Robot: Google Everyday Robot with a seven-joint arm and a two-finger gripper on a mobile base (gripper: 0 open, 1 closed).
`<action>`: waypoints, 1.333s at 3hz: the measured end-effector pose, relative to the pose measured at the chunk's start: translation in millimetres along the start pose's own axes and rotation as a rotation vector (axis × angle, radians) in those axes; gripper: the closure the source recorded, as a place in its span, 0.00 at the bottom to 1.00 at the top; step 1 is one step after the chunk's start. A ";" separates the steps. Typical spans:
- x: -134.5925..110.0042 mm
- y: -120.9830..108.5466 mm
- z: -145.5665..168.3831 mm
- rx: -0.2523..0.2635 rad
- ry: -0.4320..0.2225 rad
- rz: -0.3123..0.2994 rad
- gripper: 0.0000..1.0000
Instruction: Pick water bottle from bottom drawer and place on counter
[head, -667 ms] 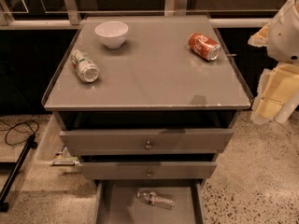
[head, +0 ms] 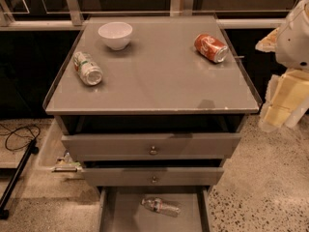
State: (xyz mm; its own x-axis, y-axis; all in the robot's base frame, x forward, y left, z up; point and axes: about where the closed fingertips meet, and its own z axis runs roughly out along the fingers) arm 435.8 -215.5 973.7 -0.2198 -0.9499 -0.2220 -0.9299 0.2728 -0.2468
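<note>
Water bottle [head: 161, 206] is seen lying flat in the open bottom drawer [head: 120, 215]. Claw [head: 282, 105] is hung right of the desk [head: 159, 86], wide open. Bottle could easily get rolled away if it's nudged off-centre.

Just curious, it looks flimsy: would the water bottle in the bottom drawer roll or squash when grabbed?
Lying sideways in the flat-floored bottom drawer, the water bottle would probably roll if nudged. Its clear plastic likely dents when squeezed. The claw hangs at right, beside the counter.

Clear, red-labelled bottle [head: 160, 206] lies sideways in open bottom drawer [head: 120, 217] below glossy grey counter [head: 159, 83]; gripper [head: 280, 108] hangs beside counter's right edge.
</note>
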 end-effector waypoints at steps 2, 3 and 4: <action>27.4 50.9 69.7 -0.075 -0.136 0.028 0.00; 45.6 87.0 127.8 -0.092 -0.230 0.036 0.00; 61.9 118.7 189.9 -0.105 -0.310 0.044 0.00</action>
State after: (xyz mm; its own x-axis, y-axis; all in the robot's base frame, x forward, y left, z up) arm 367.8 -213.0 751.5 -0.1748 -0.8416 -0.5111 -0.9503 0.2800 -0.1361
